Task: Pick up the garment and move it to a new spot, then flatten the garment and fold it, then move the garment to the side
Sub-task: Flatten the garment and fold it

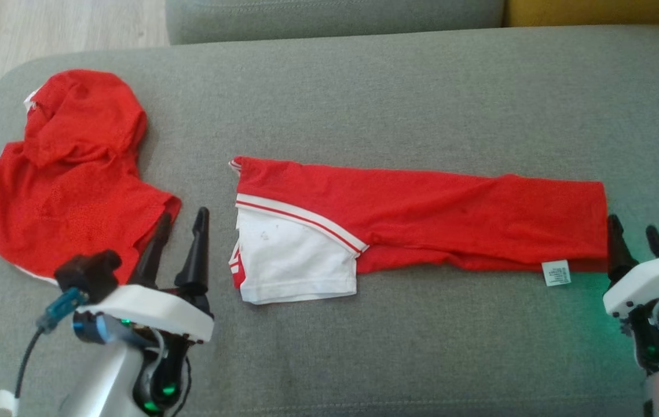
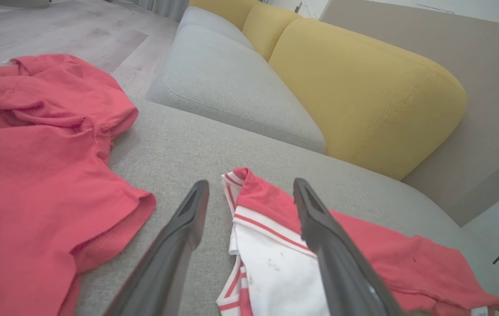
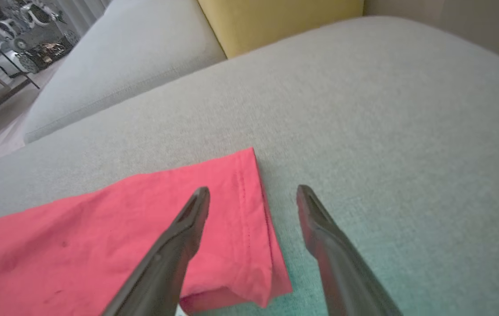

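**Centre frame: garment (image 1: 422,214) lay flat, long strip**
Red knit, white striped panel, on woven grey cushion (image 1: 422,87). Left gripper (image 1: 183,215) sat spread near its left end, right gripper (image 1: 633,226) spread at right hem. Crumpled red shirt (image 1: 69,174) upper left.

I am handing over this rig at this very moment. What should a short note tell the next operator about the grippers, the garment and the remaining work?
Left gripper: jaws open, holding nothing, at the white sleeve end of the red-and-white garment.
Right gripper: jaws open, holding nothing, at the garment's opposite end, by the hem.
Garment: lies flat on the grey cushion, folded into a long strip.
A second red garment lies crumpled at the robot's far left.
Done, as it appears: placed, flattened, first fold.
Left: probably fold the strip shorter, then move it to the side.
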Controlling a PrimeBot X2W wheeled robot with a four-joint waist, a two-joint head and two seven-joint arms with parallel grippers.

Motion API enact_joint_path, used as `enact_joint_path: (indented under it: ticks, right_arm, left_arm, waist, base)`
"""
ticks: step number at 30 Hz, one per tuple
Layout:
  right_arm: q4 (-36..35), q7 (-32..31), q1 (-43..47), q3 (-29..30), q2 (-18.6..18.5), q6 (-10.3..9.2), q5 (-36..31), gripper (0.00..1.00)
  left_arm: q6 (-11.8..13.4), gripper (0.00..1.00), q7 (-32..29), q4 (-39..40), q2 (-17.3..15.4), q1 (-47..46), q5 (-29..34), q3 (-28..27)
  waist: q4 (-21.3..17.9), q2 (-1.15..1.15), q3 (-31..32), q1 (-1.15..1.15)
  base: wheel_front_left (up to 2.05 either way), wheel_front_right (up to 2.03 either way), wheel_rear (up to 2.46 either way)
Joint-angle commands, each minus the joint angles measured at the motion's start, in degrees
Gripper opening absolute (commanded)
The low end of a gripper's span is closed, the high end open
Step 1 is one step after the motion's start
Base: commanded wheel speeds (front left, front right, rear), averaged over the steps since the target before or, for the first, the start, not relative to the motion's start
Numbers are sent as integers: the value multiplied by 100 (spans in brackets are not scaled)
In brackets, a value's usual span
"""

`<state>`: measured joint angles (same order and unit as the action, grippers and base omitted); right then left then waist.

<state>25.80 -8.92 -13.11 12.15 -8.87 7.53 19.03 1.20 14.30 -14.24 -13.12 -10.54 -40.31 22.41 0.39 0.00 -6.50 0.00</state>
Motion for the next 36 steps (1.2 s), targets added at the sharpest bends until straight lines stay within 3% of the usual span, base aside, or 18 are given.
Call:
enact_joint_path:
  ticks: [1,18,20,31,36]
  right_arm:
    - [-41,-64,-325,-7,21,-4,-92,100]
    - [984,-351,-961,505,164,-4,-689,100]
    - [1031,-433,-978,462,157,-4,-649,0]
    - [1040,-464,-992,602,-92,-4,-496,0]
    - [1186,-206,-1117,1402,-528,-4,-1136,0]
  left_arm:
    - [-58,100,69,117,-13,-186,79,-216]
    - [-404,100,70,-136,308,-502,345,-459]
    - [-427,100,70,-157,331,-505,369,-517]
    - [-515,100,70,-245,431,-507,487,-786]
    - [-557,100,70,-289,485,-517,552,-865]
  waist:
    - [39,0,-61,0]
    - [303,0,-543,0]
    - [321,0,-562,0]
    - [325,0,-527,0]
    - [313,0,-461,0]
  base:
    - [0,0,0]
    - [0,0,0]
    - [0,0,0]
    - [0,0,0]
    - [0,0,0]
